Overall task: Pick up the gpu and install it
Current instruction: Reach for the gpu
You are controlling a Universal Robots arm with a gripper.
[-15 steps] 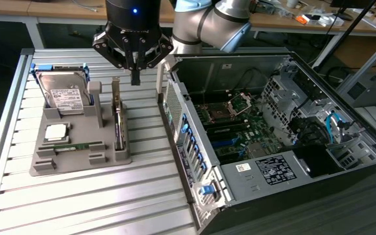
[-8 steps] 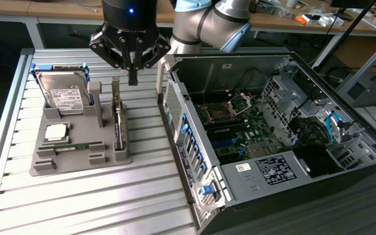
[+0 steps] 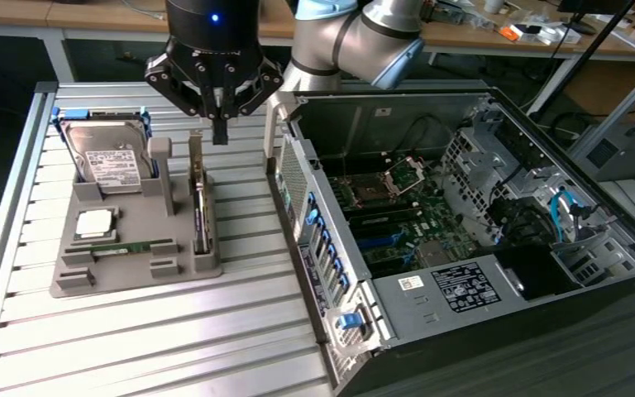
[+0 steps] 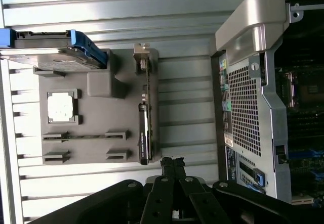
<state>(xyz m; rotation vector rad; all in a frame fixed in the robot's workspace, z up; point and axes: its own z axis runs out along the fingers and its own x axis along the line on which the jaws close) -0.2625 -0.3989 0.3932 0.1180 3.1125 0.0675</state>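
Just below the jaws, slightly aside, the gpu (image 3: 198, 203) stands on edge in a grey moulded tray (image 3: 130, 277): a thin, flat, dark card with a silvery edge. The black gripper (image 3: 219, 132) hovers with jaws pressed together, pinching nothing.

Soft, even light falls on the slatted table (image 3: 130, 331) beneath the gripper (image 3: 221, 136). The grey parts tray (image 3: 185, 269) casts only faint shadows. A blue indicator light (image 3: 215, 16) glows above the gripper. The open computer case (image 3: 323, 248) beside it is dim inside. In the wrist view the slats glare white beyond the hard drive (image 4: 45, 52), the processor (image 4: 61, 106) glints, and the gripper is a dark silhouette.
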